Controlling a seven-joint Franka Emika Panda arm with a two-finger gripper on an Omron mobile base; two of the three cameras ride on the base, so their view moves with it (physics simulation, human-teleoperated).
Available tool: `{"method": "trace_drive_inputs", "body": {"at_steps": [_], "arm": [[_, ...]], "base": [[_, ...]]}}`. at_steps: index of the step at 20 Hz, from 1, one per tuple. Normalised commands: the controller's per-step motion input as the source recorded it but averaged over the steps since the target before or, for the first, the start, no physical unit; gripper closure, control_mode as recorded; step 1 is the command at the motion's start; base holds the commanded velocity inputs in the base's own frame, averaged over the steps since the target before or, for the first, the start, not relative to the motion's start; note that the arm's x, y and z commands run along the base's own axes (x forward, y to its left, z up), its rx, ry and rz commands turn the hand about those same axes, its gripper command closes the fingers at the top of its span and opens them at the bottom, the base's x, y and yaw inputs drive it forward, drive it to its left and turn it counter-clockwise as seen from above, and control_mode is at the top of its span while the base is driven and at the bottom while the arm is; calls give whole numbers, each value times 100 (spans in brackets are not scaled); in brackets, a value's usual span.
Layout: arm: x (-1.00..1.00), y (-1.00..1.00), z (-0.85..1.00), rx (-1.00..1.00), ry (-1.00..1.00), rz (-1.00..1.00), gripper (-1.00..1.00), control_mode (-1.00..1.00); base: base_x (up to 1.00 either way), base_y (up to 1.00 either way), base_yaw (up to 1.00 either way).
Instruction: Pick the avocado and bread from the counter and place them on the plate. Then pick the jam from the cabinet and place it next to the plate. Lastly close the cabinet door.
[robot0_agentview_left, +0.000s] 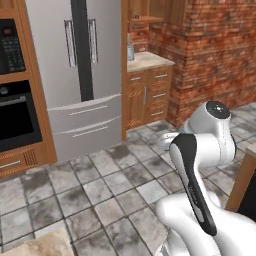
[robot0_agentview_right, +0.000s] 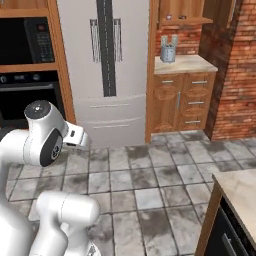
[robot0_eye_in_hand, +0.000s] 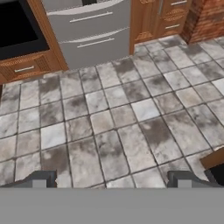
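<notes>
Right base view. White robot arm folded at lower left over a grey tiled floor. Behind stand a steel refrigerator, a built-in oven under a microwave, and brown drawers bearing a beige tabletop with a grey utensil holder. Brick wall at right; second tabletop corner lower right.

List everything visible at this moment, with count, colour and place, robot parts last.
Fridge: one, silver, far wall.
Oven: one, black, left of fridge, microwave above.
Counter: beige, right of fridge over brown drawers.
Utensil holder: one, grey, on that counter.
Brick wall: red-brown, right.
Floor: grey mottled tiles.
Near worktop: beige, lower right of right base view.
Arm: white with dark joints.
Gripper: dark fingertips spread wide, holding nothing, above the floor.
</notes>
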Motion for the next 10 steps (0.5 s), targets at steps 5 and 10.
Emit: {"method": "trace_drive_inputs", "body": {"at_steps": [5, 10], "arm": [[0, 0, 0, 0, 0, 0, -100, 100], [0, 0, 0, 0, 0, 0, -100, 100]], "base": [[65, 0, 0], [65, -4, 1]]}}
